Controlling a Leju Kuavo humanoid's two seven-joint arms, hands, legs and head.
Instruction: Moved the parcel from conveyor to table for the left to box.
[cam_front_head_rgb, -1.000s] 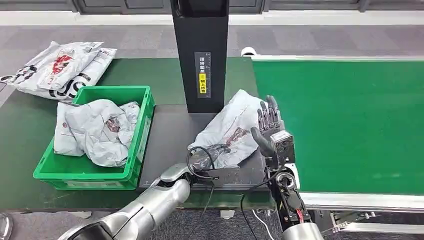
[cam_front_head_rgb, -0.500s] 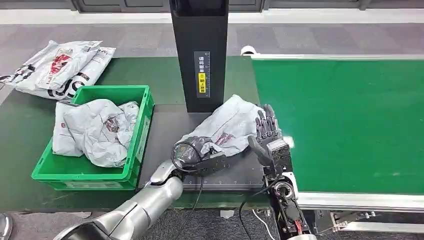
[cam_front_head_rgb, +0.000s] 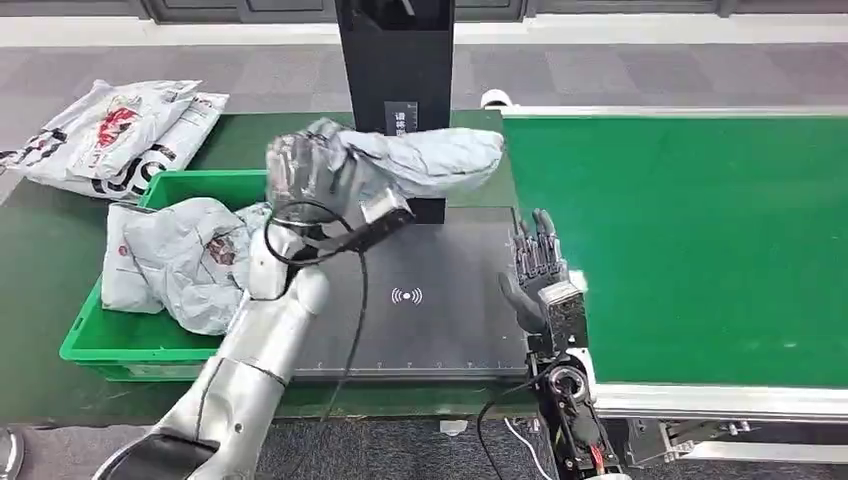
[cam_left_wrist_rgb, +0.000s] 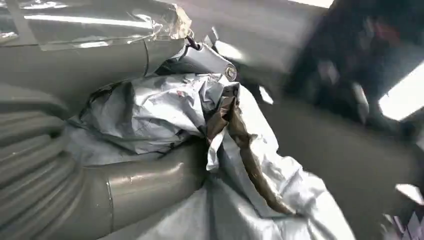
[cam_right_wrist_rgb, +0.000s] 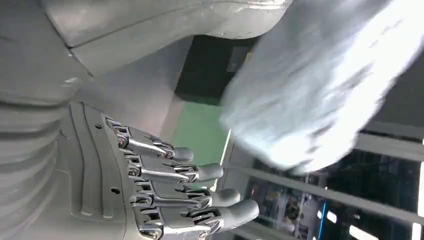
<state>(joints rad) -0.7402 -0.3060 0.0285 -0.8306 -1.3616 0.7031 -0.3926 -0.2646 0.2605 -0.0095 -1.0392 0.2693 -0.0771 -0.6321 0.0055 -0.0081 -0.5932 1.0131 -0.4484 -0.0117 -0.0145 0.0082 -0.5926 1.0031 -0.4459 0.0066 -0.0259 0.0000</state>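
Note:
My left hand grips a grey plastic parcel and holds it in the air above the black pad, near the green crate. In the left wrist view the crumpled parcel sits against the thick grey thumb. The parcel appears blurred in the right wrist view. My right hand stands at the pad's right edge beside the conveyor, its fingers straight and apart, holding nothing.
The green crate holds grey parcels. More printed parcels lie on the table at the far left. A black post rises behind the pad. The green conveyor belt runs along the right.
My left hand has lifted the parcel off the black pad and swung it up and left toward the crate. The right hand has stayed in place.

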